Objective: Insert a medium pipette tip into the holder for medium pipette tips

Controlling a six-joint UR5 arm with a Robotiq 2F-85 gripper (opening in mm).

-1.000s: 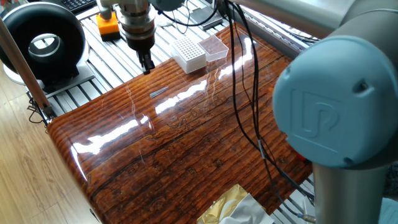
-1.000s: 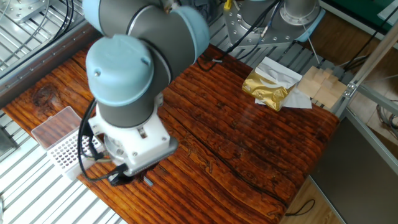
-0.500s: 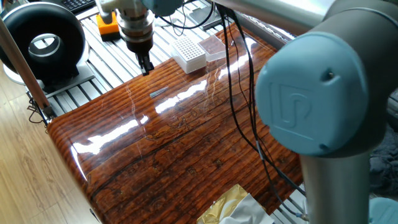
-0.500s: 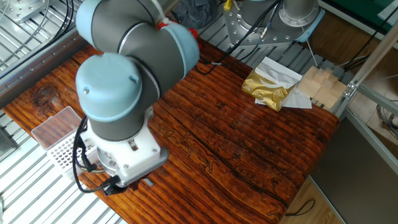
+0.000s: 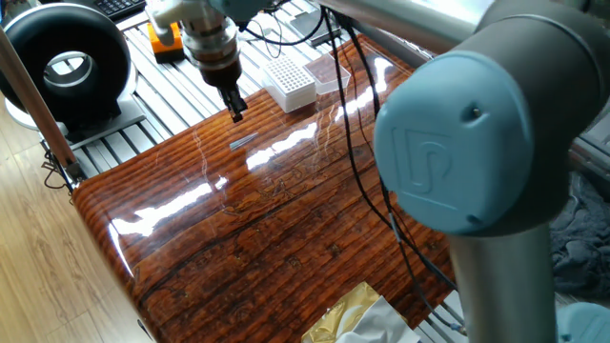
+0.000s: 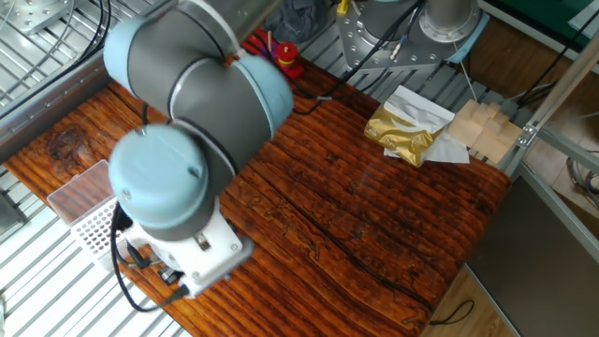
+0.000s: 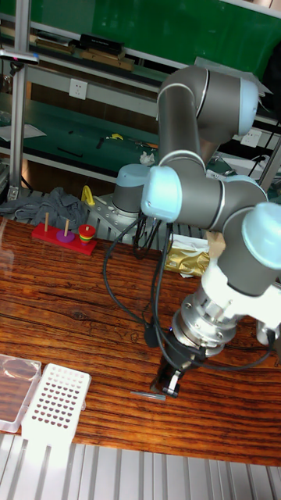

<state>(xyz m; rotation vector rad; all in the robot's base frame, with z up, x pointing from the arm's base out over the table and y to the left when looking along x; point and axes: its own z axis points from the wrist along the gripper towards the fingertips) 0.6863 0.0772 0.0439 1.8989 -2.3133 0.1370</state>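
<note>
In the tall fixed view, the holder for medium pipette tips (image 7: 53,401) sits at the lower left of the frame, near the front edge of the wooden table (image 7: 94,312), with a clear lidded tray (image 7: 16,379) touching its left side. The medium pipette tip (image 7: 148,395) lies flat on the table surface at lower centre, to the right of the holder and well apart from it. The gripper (image 7: 166,380) hangs directly above the right end of the tip, fingers pointing down; the jaws appear narrow, but the pictures do not show clearly whether they are closed, so their state cannot be told. No object is visible between the fingers. In one fixed view, the gripper (image 5: 235,108) is at upper centre-left of the frame, tilted, just above the tip (image 5: 243,142), which lies on the glossy table (image 5: 286,229) slightly below it. The holder (image 5: 289,82) is at upper centre, right of the gripper. A black ring-shaped device (image 5: 67,67) occupies the upper left corner. In the tall view, farther back, a gold foil bag (image 7: 190,261) lies at mid-frame behind the arm, and a red stacking toy (image 7: 65,234) stands at the left, at the far table edge
</note>
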